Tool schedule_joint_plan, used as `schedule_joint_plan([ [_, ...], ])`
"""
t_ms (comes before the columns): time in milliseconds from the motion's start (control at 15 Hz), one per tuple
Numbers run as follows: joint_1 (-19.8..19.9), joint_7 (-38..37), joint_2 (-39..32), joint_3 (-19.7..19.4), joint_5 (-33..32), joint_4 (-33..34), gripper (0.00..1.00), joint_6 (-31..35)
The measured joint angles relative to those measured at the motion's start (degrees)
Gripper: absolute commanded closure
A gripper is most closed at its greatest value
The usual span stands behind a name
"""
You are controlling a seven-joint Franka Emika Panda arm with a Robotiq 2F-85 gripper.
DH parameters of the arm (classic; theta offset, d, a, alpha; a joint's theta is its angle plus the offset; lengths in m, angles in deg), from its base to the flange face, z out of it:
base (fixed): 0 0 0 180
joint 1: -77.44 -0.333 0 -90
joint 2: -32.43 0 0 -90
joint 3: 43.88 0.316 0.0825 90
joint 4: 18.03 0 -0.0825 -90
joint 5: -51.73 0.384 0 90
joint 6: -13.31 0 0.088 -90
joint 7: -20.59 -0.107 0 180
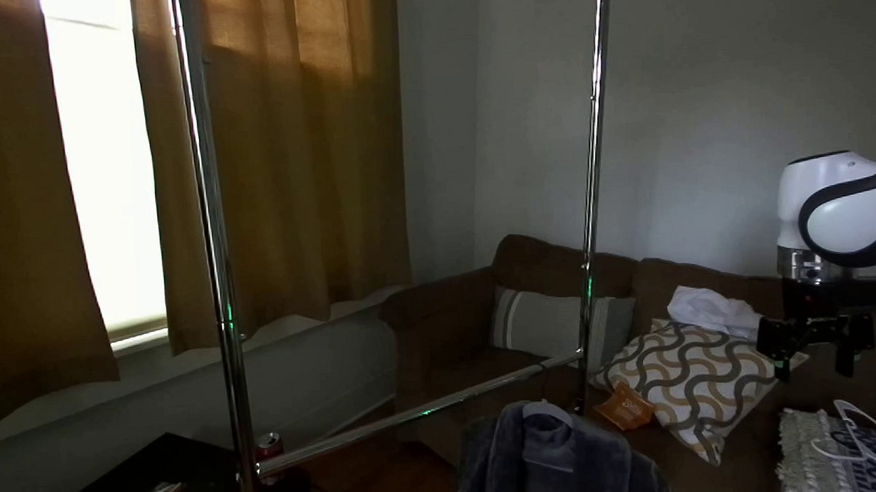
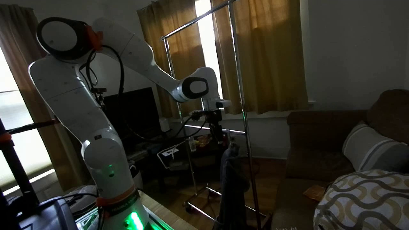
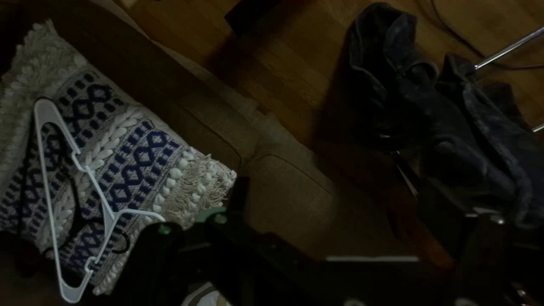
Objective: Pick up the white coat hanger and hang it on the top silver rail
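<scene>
The white coat hanger (image 3: 109,219) lies flat on a fringed blue-and-white cushion (image 3: 144,153), its hook pointing toward my gripper in the wrist view. In an exterior view the hanger (image 1: 864,449) shows at the lower right, cut by the frame edge. My gripper (image 1: 814,367) points down above and beside it, with a clear gap. The fingers stand apart and nothing is between them; in the wrist view the gripper (image 3: 342,204) is over the brown couch. The top silver rail (image 2: 198,19) crosses high between two poles, with nothing seen hanging from it.
A dark robe (image 1: 489,455) on a hanger is near the rack's lower crossbar (image 1: 415,414). Tall silver poles (image 1: 221,283) stand on both sides of the rack. A wavy-patterned pillow (image 1: 698,382) and an orange packet (image 1: 624,407) are on the couch (image 1: 441,333).
</scene>
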Motion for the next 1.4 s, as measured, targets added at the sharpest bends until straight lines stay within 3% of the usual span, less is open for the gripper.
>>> schedule_joint_plan([
  [267, 3.4, 6.96, -1.26, -3.93, -5.31, -0.1, 0.0, 3.04],
  [600, 7.19, 12.41, -2.98, -8.09, -11.07, -0.96, 0.0, 12.75],
  [1400, 6.9, 13.53, -3.72, -7.89, -9.52, -0.09, 0.0, 11.92],
])
